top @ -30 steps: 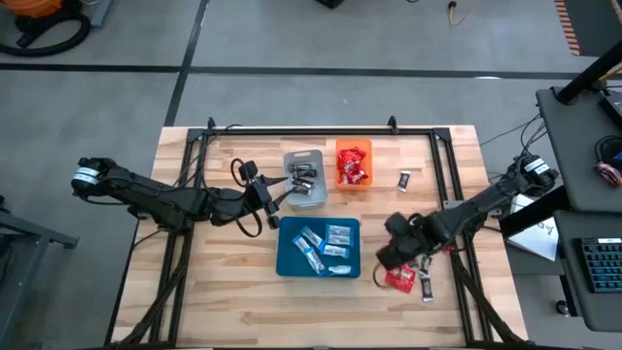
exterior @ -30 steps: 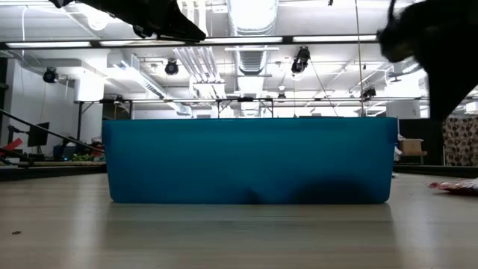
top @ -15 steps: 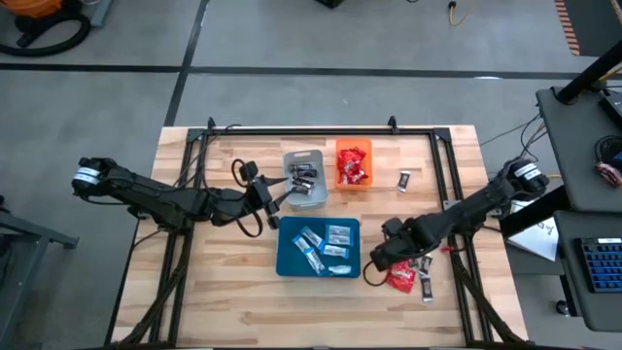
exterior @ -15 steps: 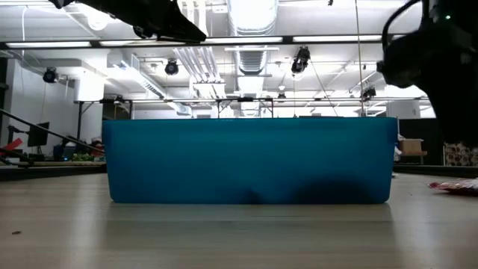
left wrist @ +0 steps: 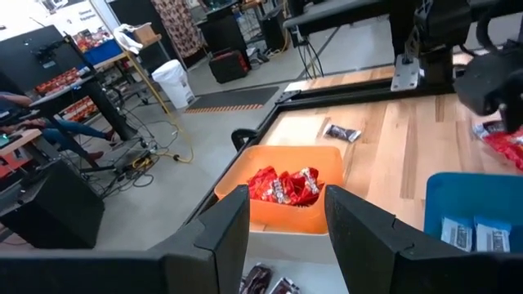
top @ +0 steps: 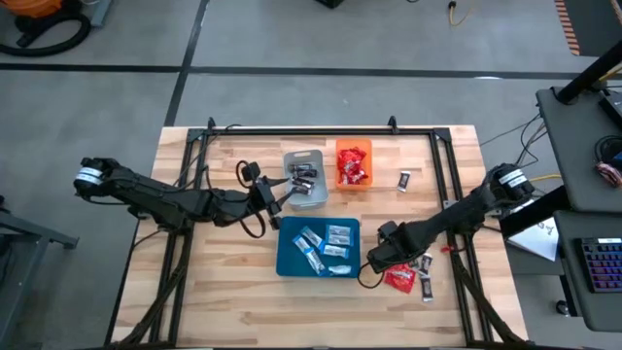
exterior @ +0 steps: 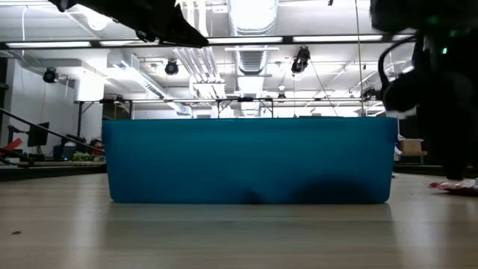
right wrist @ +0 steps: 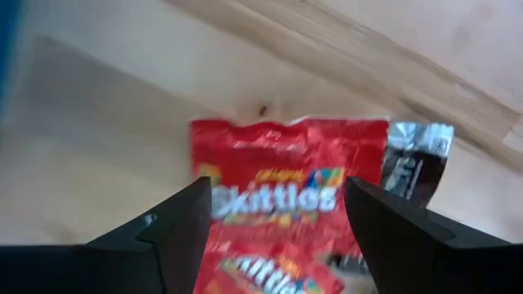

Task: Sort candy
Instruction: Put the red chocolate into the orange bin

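The candy lies sorted in three trays: dark mini bars in the grey tray (top: 304, 165), red packets in the orange tray (top: 353, 149), blue-and-white bars in the blue tray (top: 292, 255). Loose red packets (top: 400, 280) and dark bars (top: 426, 287) lie right of the blue tray. My right gripper (right wrist: 278, 237) hangs open just over a red packet (right wrist: 290, 196), one finger on either side of it; beside the packet lies a dark bar (right wrist: 417, 159). My left gripper (left wrist: 282, 220) stands open and holds nothing, at the grey tray's near left edge (top: 277, 194).
One dark bar (top: 405, 179) lies alone on the wood right of the orange tray. A black frame (top: 311, 129) runs along the far edge and down both sides of the table. In the low view the blue tray's wall (exterior: 250, 161) hides the middle of the table.
My right gripper has come down over the loose red packets beside the blue tray. My left arm has kept still.
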You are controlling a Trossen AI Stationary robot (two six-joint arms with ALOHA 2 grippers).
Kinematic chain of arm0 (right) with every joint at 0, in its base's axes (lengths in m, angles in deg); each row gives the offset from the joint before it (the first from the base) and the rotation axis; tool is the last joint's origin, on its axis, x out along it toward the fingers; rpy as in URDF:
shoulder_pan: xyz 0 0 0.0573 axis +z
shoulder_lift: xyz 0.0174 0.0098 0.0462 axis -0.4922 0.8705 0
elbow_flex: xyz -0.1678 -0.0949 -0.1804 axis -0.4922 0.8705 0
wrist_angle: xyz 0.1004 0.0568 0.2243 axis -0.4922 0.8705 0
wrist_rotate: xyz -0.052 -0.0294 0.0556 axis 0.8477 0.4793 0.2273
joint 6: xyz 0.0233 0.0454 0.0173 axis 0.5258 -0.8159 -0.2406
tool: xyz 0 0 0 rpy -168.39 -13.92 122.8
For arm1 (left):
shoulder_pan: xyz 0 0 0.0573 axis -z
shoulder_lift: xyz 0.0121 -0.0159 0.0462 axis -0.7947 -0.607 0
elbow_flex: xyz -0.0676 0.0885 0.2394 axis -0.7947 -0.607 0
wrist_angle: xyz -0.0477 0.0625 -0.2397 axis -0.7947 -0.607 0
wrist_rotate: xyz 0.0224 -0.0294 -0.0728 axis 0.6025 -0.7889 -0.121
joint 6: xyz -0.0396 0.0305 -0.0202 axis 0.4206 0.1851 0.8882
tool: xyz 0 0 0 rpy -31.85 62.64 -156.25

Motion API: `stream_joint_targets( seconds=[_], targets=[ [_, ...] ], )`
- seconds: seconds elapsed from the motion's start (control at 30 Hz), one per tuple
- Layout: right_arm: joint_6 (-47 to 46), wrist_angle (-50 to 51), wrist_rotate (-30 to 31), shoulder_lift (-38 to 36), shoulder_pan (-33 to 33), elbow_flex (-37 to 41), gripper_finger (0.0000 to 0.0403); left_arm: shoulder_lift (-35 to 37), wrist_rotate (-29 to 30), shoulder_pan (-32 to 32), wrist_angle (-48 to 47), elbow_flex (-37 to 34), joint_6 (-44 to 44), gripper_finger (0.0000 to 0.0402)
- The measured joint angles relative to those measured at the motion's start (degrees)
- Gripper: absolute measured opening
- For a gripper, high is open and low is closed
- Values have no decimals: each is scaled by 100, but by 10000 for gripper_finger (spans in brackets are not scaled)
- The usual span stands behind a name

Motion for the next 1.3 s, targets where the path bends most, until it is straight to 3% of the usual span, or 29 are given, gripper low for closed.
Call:
stream_joint_targets(
  seconds=[0.17,0.27,0.57,0.7,0.93,1.3],
  targets=[
    [94,-71,-13,431,-84,-5,262,-159,11,-13,-2,0,-74,144],
    [114,-144,-41,606,-120,-22,238,-225,125,-11,4,17,-143,144],
    [185,-127,-37,663,-240,27,74,-240,445,-13,2,17,-152,144],
    [184,-121,92,654,-243,70,23,-240,446,-13,2,17,-153,144],
    [160,98,253,261,-256,113,15,-240,446,-13,12,19,-153,144],
    [70,582,1433,-982,-256,113,10,-238,446,-13,148,20,-155,144]
  ],
)
